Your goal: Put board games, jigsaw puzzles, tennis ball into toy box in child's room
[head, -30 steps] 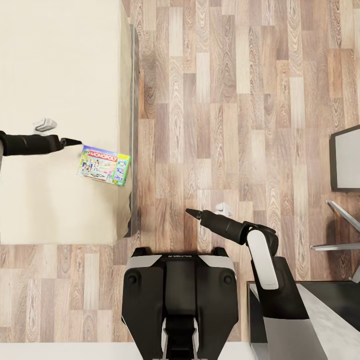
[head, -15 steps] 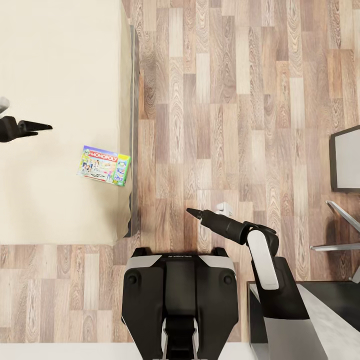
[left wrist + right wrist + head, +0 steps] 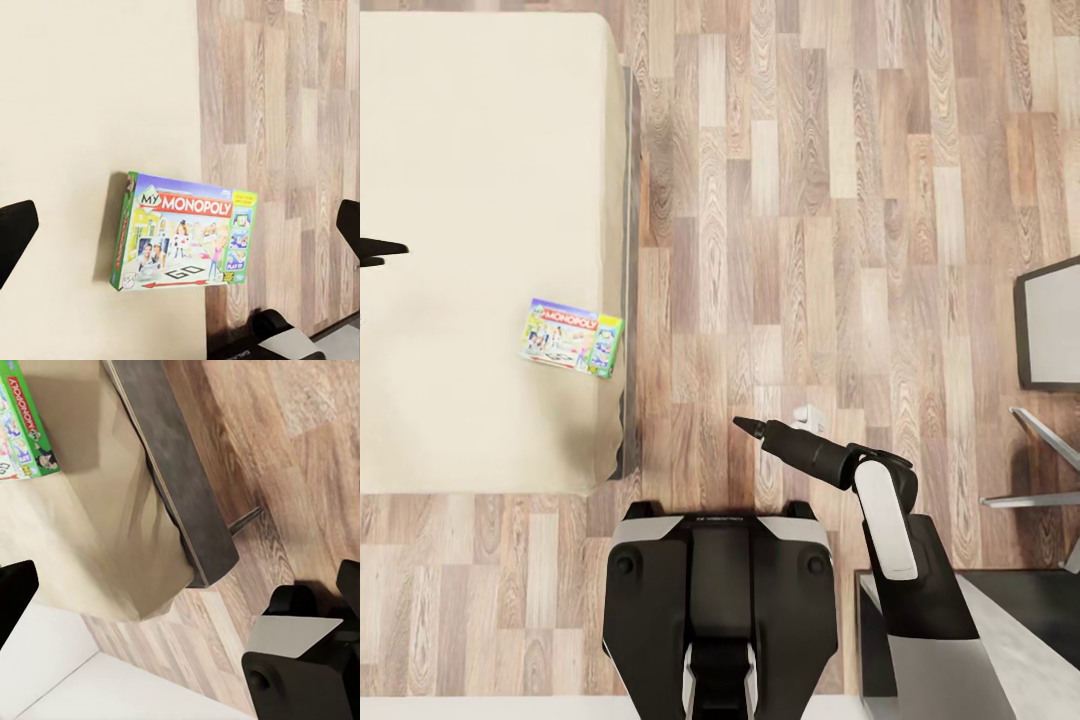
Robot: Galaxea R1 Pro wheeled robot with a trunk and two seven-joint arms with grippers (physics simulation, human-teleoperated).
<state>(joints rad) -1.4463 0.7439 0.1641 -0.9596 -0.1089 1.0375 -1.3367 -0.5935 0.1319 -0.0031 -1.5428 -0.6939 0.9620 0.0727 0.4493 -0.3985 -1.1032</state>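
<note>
Item one: a My Monopoly board game (image 3: 572, 337), boxed, lying flat and face up on the cream bed (image 3: 480, 200), close to the bed's floor-side edge, at about nine o'clock from the head view's centre; in the left wrist view (image 3: 185, 232) the box sits just beside the line where bedding meets floor, apart from both finger tips at the frame sides. Item two: left gripper (image 3: 378, 250), dark finger tips at the nine o'clock margin of the head view, over the bed and well apart from the game, which lies toward its four o'clock; the left wrist view shows its fingers (image 3: 15, 232) spread wide, with nothing between them. Item three: right gripper (image 3: 748, 428), pointing toward ten o'clock above the wood-plank floor (image 3: 810, 200), in front of the robot base (image 3: 718, 590); the right wrist view shows its fingers (image 3: 13, 592) set wide apart, empty, looking at the bed's dark frame (image 3: 176, 487) and its corner, with an edge of the game (image 3: 26, 427) in view. Item four: a grey-topped dark-edged piece of furniture (image 3: 1050, 325) at three o'clock. Item five: thin grey metal bars (image 3: 1040, 470) at four o'clock, not identifiable.
</note>
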